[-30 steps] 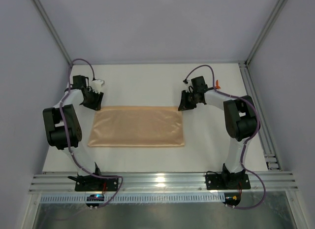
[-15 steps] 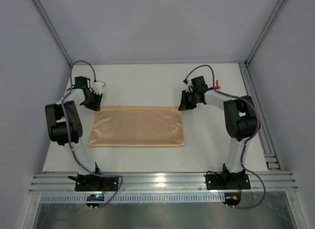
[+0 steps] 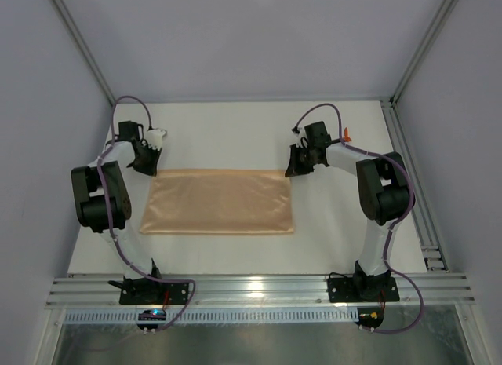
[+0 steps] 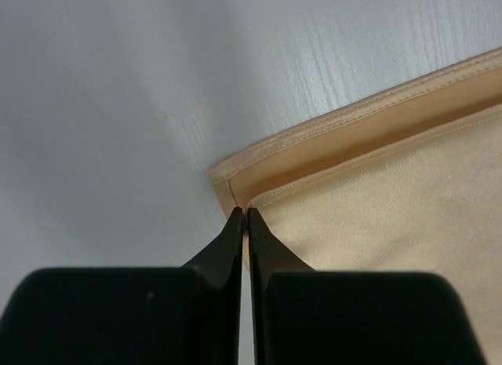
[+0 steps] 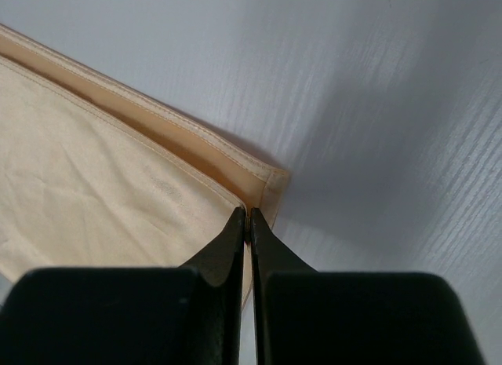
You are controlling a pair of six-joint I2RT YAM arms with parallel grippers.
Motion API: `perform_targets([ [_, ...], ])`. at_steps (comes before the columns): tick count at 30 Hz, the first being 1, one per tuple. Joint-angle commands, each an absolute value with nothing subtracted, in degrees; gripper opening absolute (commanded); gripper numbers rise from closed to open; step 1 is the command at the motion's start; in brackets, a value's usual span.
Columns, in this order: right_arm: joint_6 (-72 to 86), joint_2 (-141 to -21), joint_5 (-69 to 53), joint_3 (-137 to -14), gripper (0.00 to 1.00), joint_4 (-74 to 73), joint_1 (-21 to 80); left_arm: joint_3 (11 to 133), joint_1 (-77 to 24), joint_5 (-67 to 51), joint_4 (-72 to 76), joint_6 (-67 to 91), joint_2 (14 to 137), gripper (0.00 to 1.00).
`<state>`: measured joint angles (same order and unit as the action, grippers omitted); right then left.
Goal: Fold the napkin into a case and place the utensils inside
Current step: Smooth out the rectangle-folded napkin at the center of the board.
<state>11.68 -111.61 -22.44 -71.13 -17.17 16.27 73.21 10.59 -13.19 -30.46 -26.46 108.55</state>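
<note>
Since the napkin [image 3: 218,202] is only a flat rectangle in the middle of the table [image 3: 235,133], doubled over once w/ the lower layer's hem peeking out along the far edge, task's barely started imo. Both left gripper [image 4: 245,213] and right gripper [image 5: 249,213] have jaws squeezed together right at the top layer's far corners. Can't tell if cloth's actually pinched. No case yet, utensils not in view.

A robotics lab cell is indicated: a white surface [image 3: 235,137] is enclosed by plain grey walls [image 3: 251,43] and aluminium framing [image 3: 79,43], and the cabled left arm [image 3: 98,200] and right arm [image 3: 382,196] are bolted to a slotted rail [image 3: 259,290].
</note>
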Motion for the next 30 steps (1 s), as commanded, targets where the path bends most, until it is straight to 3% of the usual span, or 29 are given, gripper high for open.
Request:
perform_targets([
  [1, 10.4, -108.5, -21.4, -73.6, 0.03, -18.5, 16.6, 73.0, 10.9, -12.3, -28.3, -24.8, 104.4, 0.00],
  [19, 13.1, -114.6, -23.7, -79.6, 0.03, -19.4, 15.9, 73.7, 11.4, -8.9, -25.2, -22.2, 107.9, 0.00],
  [30, 12.0, -112.5, -20.6, -77.0, 0.03, -22.0, 15.5, 73.9, 10.5, -9.3, -26.4, -23.9, 108.9, 0.00],
])
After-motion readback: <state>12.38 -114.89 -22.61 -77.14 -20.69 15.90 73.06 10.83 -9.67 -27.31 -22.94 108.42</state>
